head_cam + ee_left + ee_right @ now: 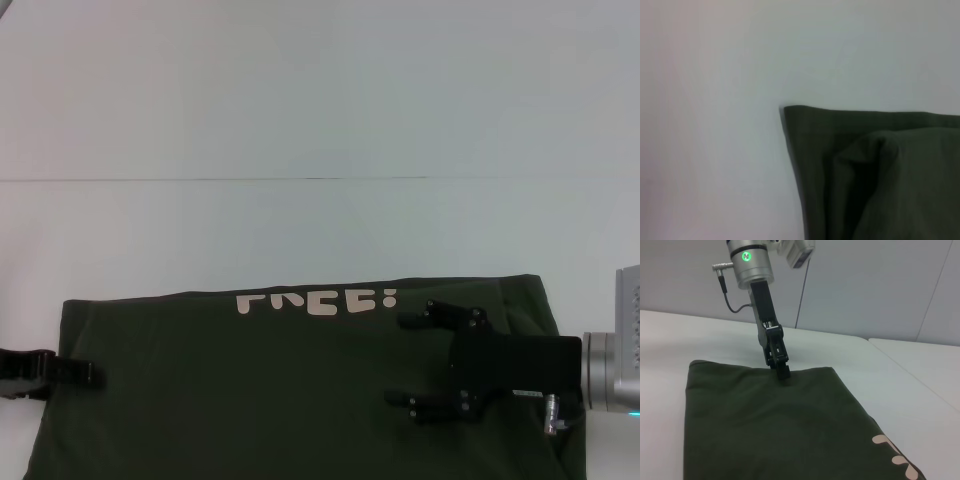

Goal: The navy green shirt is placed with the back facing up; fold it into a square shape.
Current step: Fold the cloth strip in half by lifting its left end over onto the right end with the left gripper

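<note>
black end effector (400,360), silver wrist, green light ring, grey cable

The navy green shirt (260,390) lies folded flat on the table, cream lettering along its far edge.

Folded navy green shirt (250,390) between grippers

We see the navy green shirt (250,390) in matt, soft cloth on a smooth white desk (300,110); the left gripper (783,369) shows matt black fingers (784,371).
</note>
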Available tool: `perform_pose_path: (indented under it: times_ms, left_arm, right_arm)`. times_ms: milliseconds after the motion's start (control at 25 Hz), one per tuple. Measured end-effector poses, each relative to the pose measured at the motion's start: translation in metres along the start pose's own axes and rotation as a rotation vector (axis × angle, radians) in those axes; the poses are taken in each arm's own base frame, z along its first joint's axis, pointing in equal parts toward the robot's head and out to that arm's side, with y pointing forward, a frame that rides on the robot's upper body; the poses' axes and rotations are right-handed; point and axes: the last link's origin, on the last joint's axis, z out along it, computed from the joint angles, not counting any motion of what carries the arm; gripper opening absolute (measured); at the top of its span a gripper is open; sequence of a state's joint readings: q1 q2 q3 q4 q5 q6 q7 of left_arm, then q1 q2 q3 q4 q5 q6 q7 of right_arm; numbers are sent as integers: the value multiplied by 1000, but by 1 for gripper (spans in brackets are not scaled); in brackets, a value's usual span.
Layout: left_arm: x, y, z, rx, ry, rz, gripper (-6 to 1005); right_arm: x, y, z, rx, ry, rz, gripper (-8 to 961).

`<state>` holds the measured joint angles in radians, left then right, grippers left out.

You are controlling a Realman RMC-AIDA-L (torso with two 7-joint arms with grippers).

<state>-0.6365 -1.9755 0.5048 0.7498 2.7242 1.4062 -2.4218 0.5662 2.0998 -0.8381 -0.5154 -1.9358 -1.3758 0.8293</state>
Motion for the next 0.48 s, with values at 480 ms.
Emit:
perform_pose_path:
  times_ms: [480]
  left_arm:
    - [-1, -2, -1, 18, -5, 10, 895]
  right_arm:
    - [0, 0, 0, -1, -1, 5, 920]
